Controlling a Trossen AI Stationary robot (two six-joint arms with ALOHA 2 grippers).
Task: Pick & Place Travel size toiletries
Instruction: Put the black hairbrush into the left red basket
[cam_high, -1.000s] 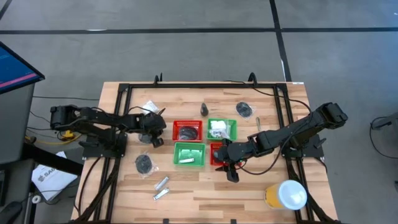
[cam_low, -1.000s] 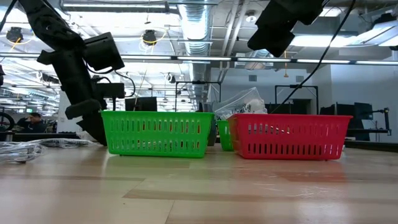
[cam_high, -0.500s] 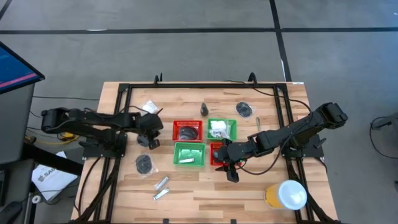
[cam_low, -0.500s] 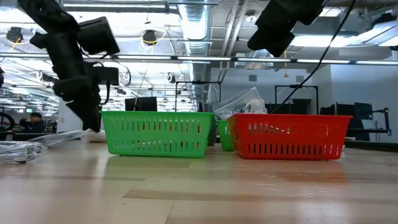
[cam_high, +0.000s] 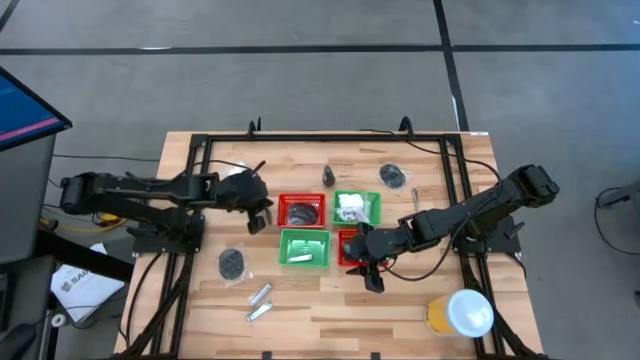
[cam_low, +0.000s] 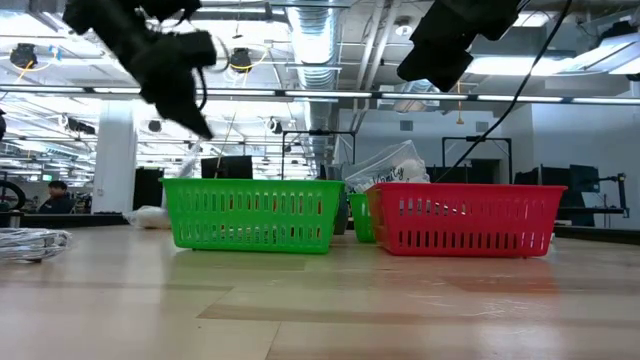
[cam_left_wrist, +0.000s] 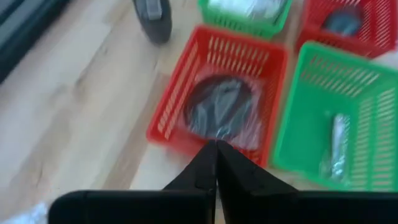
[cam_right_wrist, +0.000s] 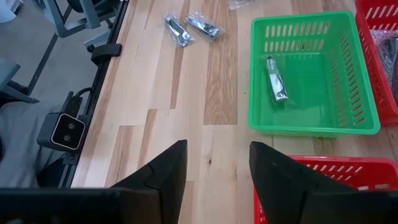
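Note:
My left gripper (cam_high: 261, 213) is shut on a bag with a dark piece, raised above the table (cam_low: 190, 100) just left of the far red basket (cam_high: 301, 209). That basket holds a wrapped black coiled piece (cam_left_wrist: 217, 107). A white packet (cam_high: 239, 178) lies on the table beside the left arm. My right gripper (cam_high: 372, 277) hangs open (cam_right_wrist: 216, 149) at the near edge of the near red basket (cam_high: 349, 247). The near green basket (cam_right_wrist: 311, 74) contains a silver tube (cam_right_wrist: 275, 78). The far green basket (cam_high: 357, 207) holds white packets.
A black coiled piece (cam_high: 233, 263) and two silver tubes (cam_high: 259, 303) lie on the table's near left. A dark mini bottle (cam_high: 328, 177) and another black coil (cam_high: 393, 177) sit beyond the baskets. A yellow tub with a white lid (cam_high: 462, 312) stands near right.
My left gripper has risen from table level beside the white packet and swung toward the table's right, ending high next to the far red basket. The white packet stays on the table.

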